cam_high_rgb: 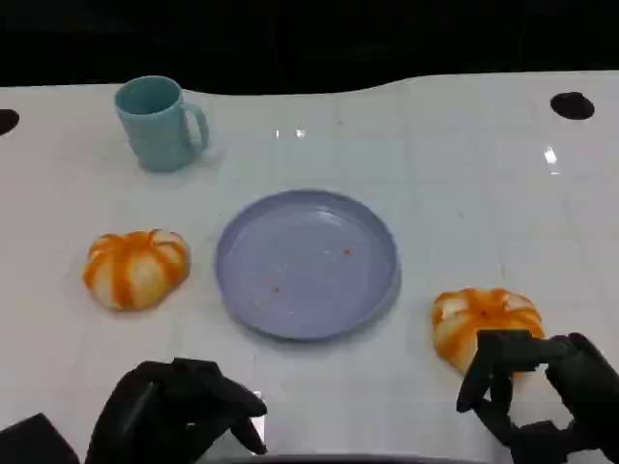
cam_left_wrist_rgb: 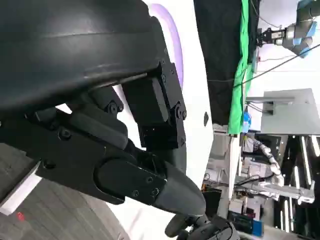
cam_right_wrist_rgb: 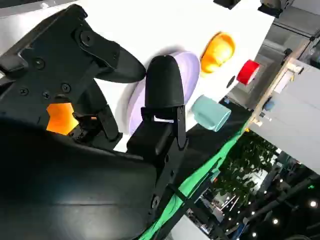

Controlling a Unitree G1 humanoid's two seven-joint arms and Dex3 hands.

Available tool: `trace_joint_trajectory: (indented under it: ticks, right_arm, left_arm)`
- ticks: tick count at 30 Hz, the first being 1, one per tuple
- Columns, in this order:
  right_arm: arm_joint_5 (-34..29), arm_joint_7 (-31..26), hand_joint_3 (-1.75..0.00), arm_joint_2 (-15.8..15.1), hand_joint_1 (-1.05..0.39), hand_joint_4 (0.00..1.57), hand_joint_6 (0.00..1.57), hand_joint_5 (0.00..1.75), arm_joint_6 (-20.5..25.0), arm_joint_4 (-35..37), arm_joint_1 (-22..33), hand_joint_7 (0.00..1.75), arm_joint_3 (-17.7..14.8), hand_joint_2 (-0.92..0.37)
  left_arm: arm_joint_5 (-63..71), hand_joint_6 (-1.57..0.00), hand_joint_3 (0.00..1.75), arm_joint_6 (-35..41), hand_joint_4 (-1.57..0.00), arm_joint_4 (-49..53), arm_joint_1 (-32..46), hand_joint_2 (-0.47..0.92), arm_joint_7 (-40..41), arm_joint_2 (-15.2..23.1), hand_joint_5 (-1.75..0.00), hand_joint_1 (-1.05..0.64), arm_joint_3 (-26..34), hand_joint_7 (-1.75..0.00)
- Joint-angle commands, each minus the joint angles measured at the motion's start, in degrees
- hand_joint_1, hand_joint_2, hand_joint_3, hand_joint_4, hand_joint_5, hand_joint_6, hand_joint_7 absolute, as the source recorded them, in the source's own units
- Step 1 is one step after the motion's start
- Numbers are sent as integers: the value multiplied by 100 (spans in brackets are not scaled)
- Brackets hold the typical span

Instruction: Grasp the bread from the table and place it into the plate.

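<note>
Right hand, fingers nearly closed and empty, hovers at the lower-right bread, needing to open and then close before lifting toward the plate.

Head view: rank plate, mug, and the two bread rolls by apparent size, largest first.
1. plate, clearly largest.
2. left bread roll and right bread roll: look about alike; the right hand hides part of the right one, so no ranking between them.
3. mug, slightly smaller, but it sits farther from the camera.
</note>
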Motion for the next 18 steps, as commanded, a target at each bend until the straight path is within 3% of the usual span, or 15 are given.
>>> trace_joint_trajectory:
  ticks: [1, 18]
  right_arm:
    - [11, -29, -124, -46, -13, 90, 92, 168, -41, -17, -30, 119, -35, -33]
    - [64, -19, -124, -24, -12, 89, 91, 166, -92, 25, -45, 118, -32, -33]
  left_arm:
    - [43, -134, 2, -68, -111, 17, -27, 92, 33, 77, -112, -99, 65, -44]
    - [-14, -133, 2, -51, -111, 20, -32, 92, -14, 79, -112, -98, 69, -45]
